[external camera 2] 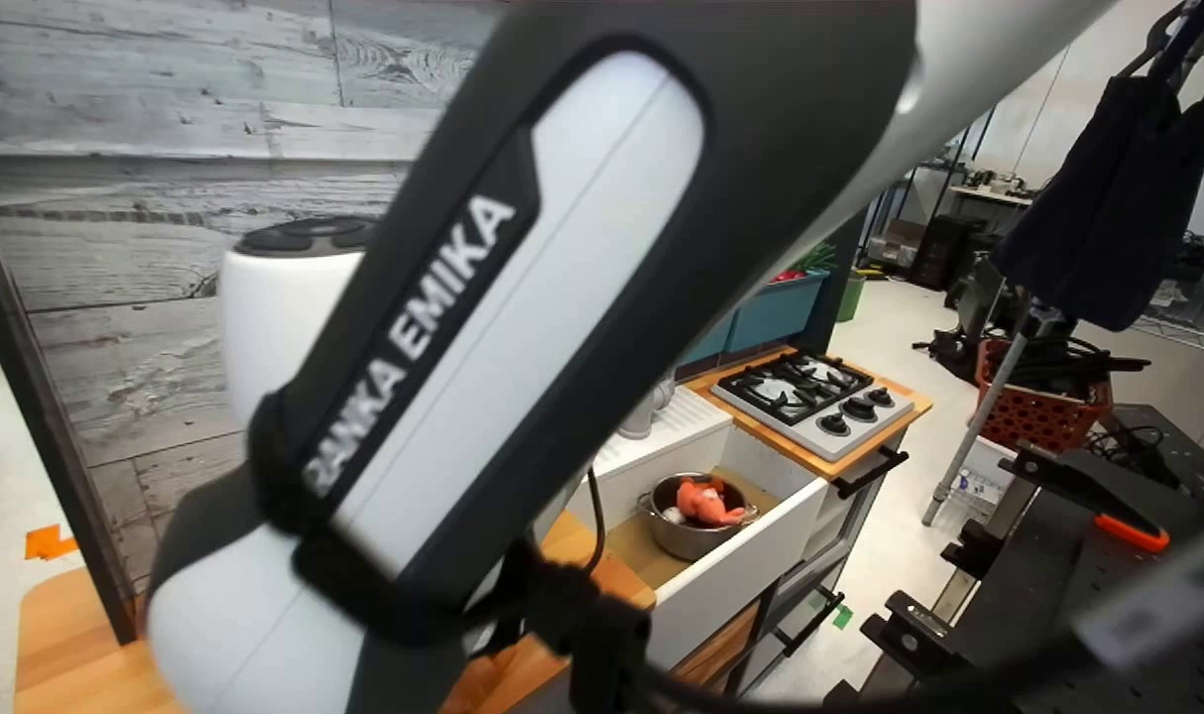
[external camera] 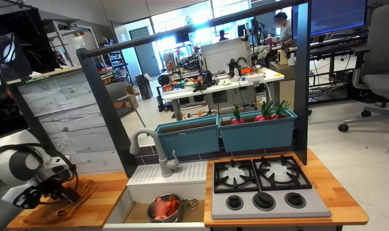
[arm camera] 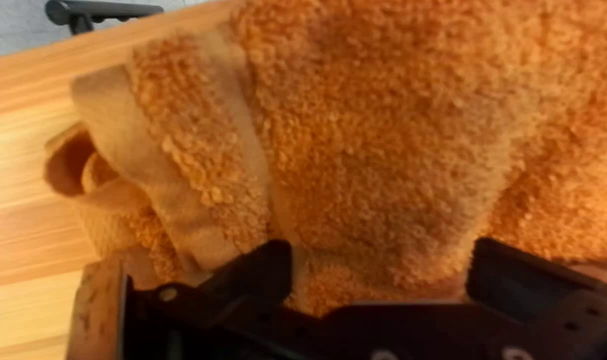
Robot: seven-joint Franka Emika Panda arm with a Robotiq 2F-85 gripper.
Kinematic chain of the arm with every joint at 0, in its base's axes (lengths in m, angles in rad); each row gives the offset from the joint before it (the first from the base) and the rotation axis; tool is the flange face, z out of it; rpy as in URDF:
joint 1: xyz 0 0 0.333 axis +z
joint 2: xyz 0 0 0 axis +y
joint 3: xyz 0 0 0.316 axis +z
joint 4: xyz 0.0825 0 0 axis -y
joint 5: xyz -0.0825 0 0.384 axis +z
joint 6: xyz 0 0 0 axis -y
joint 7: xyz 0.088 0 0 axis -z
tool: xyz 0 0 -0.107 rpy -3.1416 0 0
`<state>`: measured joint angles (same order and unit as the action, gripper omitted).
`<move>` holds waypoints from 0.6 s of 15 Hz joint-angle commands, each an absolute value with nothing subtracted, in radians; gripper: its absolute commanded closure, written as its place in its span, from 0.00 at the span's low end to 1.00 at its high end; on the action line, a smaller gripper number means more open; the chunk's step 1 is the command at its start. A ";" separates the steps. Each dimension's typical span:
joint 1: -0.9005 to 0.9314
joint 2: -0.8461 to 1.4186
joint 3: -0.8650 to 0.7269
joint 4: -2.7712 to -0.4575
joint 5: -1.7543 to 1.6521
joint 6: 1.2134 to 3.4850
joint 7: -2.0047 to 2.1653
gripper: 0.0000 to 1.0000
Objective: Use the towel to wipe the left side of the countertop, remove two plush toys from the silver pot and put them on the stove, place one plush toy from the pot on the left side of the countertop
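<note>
- Gripper [arm camera: 381,265] spread wide, nothing pinched; can't tell if it touches cloth.
- Orange-tan terry towel [arm camera: 383,150] lies bunched right below, on the wooden countertop [arm camera: 23,165] beside the sink [external camera: 194,191].
- Likely step: grasp towel to wipe. Lower until a raised fold sits between the jaws, close on several layers, then drag flat with light, even pressure; don't scrape the countertop.
- Silver pot [external camera 2: 683,542], red-orange plush toys [external camera 2: 706,503] inside, sits in the sink; likely a later job.

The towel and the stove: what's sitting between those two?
In an exterior view, between the towel and the stove lie countertop, then the sink holding the pot of toys and some metallic loops, then a sliver more countertop.
</note>
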<state>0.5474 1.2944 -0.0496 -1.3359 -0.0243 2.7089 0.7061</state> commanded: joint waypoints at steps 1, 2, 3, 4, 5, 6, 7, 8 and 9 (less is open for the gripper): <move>0.640 1.349 -0.076 -1.286 -0.049 2.758 0.692 0.00; 0.650 1.352 -0.083 -1.275 -0.039 2.744 0.695 0.00; 0.648 1.349 -0.090 -1.280 -0.030 2.727 0.694 0.00; 0.639 1.341 -0.092 -1.295 -0.021 2.710 0.691 0.00; 0.623 1.327 -0.094 -1.325 -0.011 2.693 0.695 0.00; 0.611 1.317 -0.106 -1.357 -0.007 2.690 0.702 0.00; 0.598 1.294 -0.120 -1.408 -0.008 2.677 0.729 0.00; 0.584 1.279 -0.132 -1.446 -0.002 2.681 0.740 0.00; 0.569 1.257 -0.142 -1.488 0.006 2.684 0.748 0.00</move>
<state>0.6109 1.2857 -0.1099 -1.3608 -0.0130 2.6938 0.7238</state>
